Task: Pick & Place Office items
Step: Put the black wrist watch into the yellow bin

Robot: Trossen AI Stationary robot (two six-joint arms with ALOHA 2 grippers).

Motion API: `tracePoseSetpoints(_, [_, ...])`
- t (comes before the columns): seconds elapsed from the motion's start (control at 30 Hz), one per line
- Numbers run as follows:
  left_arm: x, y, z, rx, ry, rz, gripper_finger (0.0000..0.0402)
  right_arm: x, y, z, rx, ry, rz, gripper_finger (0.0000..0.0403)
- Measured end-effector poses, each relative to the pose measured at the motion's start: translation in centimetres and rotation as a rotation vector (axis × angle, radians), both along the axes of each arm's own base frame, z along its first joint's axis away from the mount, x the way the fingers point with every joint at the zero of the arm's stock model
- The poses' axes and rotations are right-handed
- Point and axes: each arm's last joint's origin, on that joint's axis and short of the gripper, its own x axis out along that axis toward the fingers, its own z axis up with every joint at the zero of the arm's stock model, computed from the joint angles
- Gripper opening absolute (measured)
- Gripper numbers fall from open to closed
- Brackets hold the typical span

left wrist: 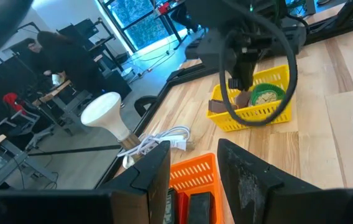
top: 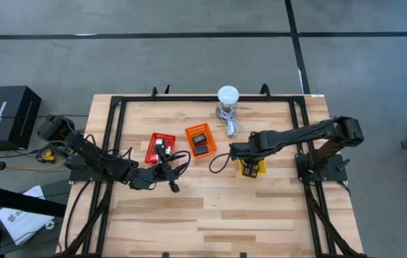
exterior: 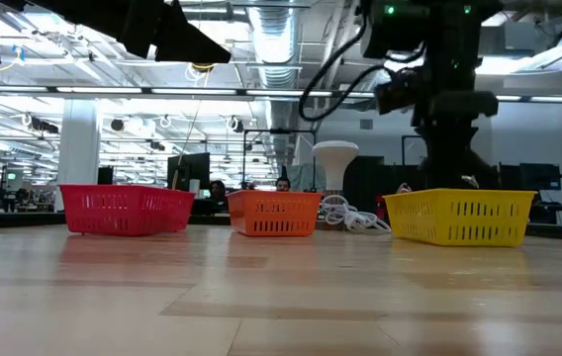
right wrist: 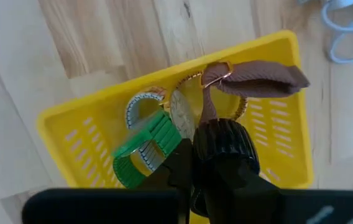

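My right gripper (right wrist: 195, 163) hangs fingers-down over the yellow basket (top: 252, 169), shut on a black ribbed band ring (right wrist: 226, 144). Lying in that basket are a green band ring (right wrist: 144, 154), a grey-lined ring (right wrist: 140, 106) and a brown strap with a gold buckle (right wrist: 258, 77). My left gripper (left wrist: 192, 169) is held level and open above the table between the red basket (top: 160, 147) and the orange basket (top: 200, 141), with nothing between its fingers. Black blocks (left wrist: 190, 203) lie in the orange basket. My right gripper comes from above, pointing down, and has the black band ring at its fingertips (right wrist: 209, 163). The fingers themselves cover the spot where they meet the ring, so which part of it they pinch does not show. The ring hangs clear above the basket's contents.
A white-domed lamp (top: 227, 95) with a coiled white cable (top: 231, 123) stands at the far edge behind the baskets. Black rails (top: 115, 122) run along the table's left and right sides. Bare wood (top: 211, 208) stretches across the near half.
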Motion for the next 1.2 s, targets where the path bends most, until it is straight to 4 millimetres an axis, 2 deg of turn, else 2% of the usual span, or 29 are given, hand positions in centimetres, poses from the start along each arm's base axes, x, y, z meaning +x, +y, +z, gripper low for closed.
tracePoseSetpoints(0.3, [0.0, 0.0, 0.0, 0.000, 0.000, 0.000, 0.0129, 0.7, -0.5, -1.8, -0.005, 0.065, -0.017, 0.0025])
tracePoseSetpoints(0.87, [0.0, 0.0, 0.0, 0.000, 0.000, 0.000, 0.0129, 0.4, -1.1, -1.5, -0.031, 0.064, -0.070, 0.0067])
tracePoseSetpoints(1.2, [0.0, 0.0, 0.0, 0.000, 0.000, 0.000, 0.0129, 0.7, -1.1, 0.8, -0.037, 0.104, -0.068, 0.0069])
